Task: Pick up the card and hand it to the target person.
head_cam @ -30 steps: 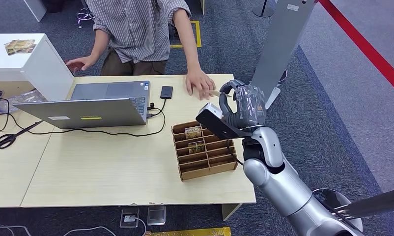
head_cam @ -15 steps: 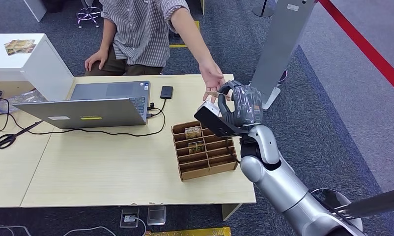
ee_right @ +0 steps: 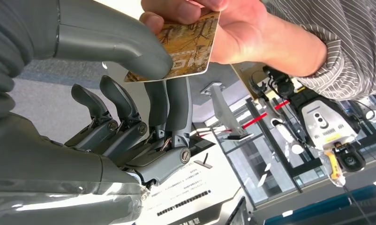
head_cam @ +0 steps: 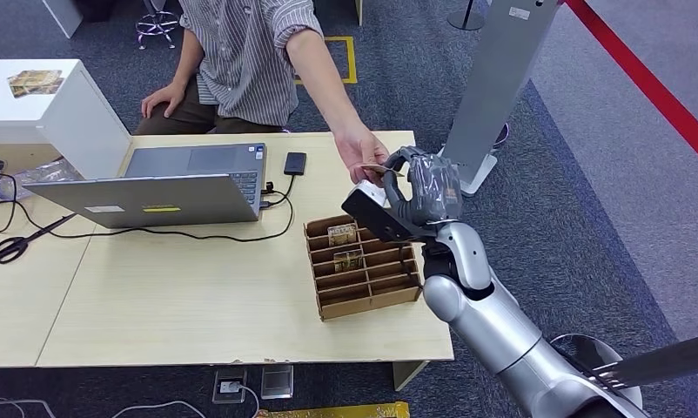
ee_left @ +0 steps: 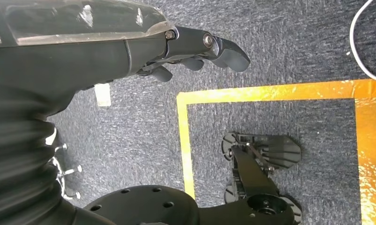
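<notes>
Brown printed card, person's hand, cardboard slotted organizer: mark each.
Brown printed card (ee_right: 188,44), right wrist view, centre of its face.
Person's hand (ee_right: 233,33), right wrist view, palm.
Cardboard slotted organizer (head_cam: 367,283), head view, front divider.

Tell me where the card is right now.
The card is pinched in the right hand, above the table's far right corner in the head view, with the person's hand gripping its other end.

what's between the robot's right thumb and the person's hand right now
The card. In the right wrist view the right hand pinches one end under its thumb while the person's hand grips the other end, so both hold it at once.
</notes>
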`<state>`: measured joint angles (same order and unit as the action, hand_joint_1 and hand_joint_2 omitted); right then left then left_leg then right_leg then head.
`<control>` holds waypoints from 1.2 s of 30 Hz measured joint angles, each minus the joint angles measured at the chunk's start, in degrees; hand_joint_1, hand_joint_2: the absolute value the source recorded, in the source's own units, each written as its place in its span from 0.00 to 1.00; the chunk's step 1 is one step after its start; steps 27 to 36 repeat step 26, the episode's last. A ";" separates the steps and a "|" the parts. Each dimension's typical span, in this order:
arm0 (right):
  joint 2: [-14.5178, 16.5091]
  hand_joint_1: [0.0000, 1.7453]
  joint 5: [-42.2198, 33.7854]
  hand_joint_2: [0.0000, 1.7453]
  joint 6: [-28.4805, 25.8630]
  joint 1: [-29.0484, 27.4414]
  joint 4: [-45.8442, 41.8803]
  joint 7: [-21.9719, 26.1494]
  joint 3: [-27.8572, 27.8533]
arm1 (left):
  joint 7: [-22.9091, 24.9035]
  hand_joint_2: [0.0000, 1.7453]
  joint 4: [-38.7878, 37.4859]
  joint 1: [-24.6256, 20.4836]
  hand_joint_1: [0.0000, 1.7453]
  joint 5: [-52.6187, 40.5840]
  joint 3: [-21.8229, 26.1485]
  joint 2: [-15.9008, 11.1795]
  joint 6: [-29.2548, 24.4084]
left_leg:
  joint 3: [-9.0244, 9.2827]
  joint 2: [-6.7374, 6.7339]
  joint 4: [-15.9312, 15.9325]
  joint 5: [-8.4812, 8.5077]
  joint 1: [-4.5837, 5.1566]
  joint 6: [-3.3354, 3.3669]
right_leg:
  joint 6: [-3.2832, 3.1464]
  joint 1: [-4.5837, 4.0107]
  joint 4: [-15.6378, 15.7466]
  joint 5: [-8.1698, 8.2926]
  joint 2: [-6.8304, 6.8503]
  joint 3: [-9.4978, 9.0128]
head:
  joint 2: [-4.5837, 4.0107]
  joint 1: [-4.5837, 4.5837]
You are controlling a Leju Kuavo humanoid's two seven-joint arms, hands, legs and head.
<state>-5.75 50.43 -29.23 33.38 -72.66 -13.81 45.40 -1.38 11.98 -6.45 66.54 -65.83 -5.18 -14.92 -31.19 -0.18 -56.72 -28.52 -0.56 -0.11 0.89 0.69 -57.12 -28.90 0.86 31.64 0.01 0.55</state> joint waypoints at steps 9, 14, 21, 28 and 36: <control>0.01 0.00 0.02 1.00 -0.52 0.68 1.15 -0.46 0.80 | -2.28 0.00 0.00 0.02 0.00 -0.26 -0.13 0.00 -0.01 | 0.01 0.00 0.00 0.00 0.00 0.00 | 0.00 0.00 0.01 0.00 -0.01 0.01 | 0.00 0.02; -0.07 0.00 -5.23 1.00 -0.88 0.41 1.07 1.15 1.09 | -1.97 0.00 0.00 0.05 0.00 0.26 -0.11 0.00 -1.16 | 0.04 -0.01 0.00 0.00 0.00 0.00 | 0.00 0.00 0.01 0.00 -0.02 0.01 | -0.01 -0.03; -1.58 0.00 -42.40 1.00 3.95 -5.74 -4.96 10.97 0.21 | 0.58 0.00 0.00 0.27 0.00 1.74 0.02 -0.02 -3.39 | 0.03 -0.01 0.00 -0.01 0.00 0.00 | 0.00 0.00 0.04 -0.01 -0.01 0.04 | -0.01 -0.02; -4.14 0.00 -57.35 1.00 8.87 -12.39 -10.97 14.16 -1.27 | 0.87 0.00 0.00 0.46 0.00 2.03 0.08 -0.07 -3.84 | 0.01 -0.01 0.00 -0.02 0.00 0.00 | 0.00 0.00 0.06 -0.01 -0.03 0.05 | 0.00 0.04; -4.14 0.00 -57.35 1.00 8.87 -12.39 -10.97 14.16 -1.27 | 0.87 0.00 0.00 0.46 0.00 2.03 0.08 -0.07 -3.84 | 0.01 -0.01 0.00 -0.02 0.00 0.00 | 0.00 0.00 0.06 -0.01 -0.03 0.05 | 0.00 0.04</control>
